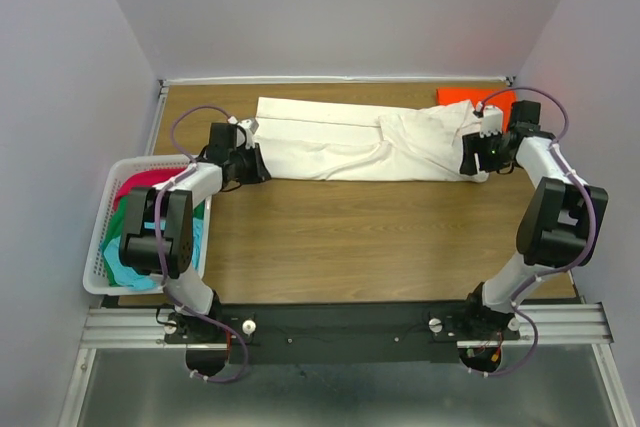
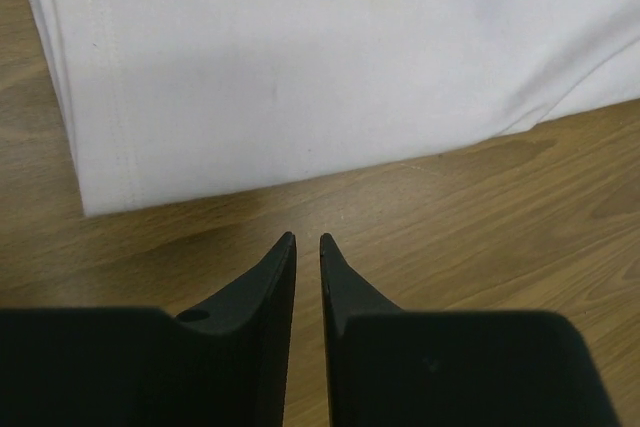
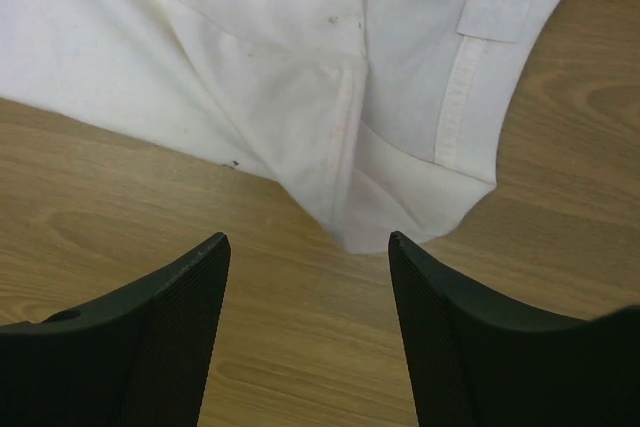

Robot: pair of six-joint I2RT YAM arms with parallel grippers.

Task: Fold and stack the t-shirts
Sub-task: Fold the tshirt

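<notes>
The large cream-white t-shirt [image 1: 360,142] lies folded into a long strip across the far half of the table. My left gripper [image 1: 258,165] sits at its left hem end; in the left wrist view the gripper [image 2: 307,239] is shut and empty, just short of the hem [image 2: 300,57]. My right gripper [image 1: 470,162] sits at the shirt's collar end; in the right wrist view the gripper [image 3: 308,239] is open, and a cloth corner [image 3: 380,217] lies just ahead of it. The orange t-shirt [image 1: 470,97] lies at the far right, partly under the white one.
A white lattice basket [image 1: 100,237] hangs off the table's left edge, holding crimson [image 1: 140,187], green [image 1: 125,222] and light blue [image 1: 130,267] shirts. Bare wooden tabletop [image 1: 360,237] lies between the shirt and the arm bases. Walls stand close on three sides.
</notes>
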